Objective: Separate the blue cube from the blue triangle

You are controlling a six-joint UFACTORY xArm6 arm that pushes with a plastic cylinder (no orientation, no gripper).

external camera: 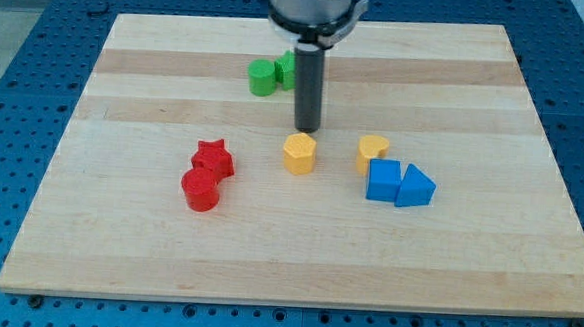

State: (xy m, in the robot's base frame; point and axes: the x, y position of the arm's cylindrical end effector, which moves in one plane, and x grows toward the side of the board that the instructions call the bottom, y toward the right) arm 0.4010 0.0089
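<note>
Blue cube (382,179) and blue triangle (416,187) sit pressed side by side on the wooden board (119,225), right of centre, the triangle on the cube's right.

My tip (306,131), a plain dark rod with nothing to open and nothing held, stands just behind the yellow hexagon (299,153) at mid-board; whether it touches it cannot be told, and it is well apart from the blue pair. A yellow heart (373,150) rests at the cube's upper left corner, seemingly touching it, between the tip and the cube. Two green blocks (269,76) sit beside the rod toward the view's top; a red star (213,158) and red cylinder (200,190) lie together at the left.
</note>
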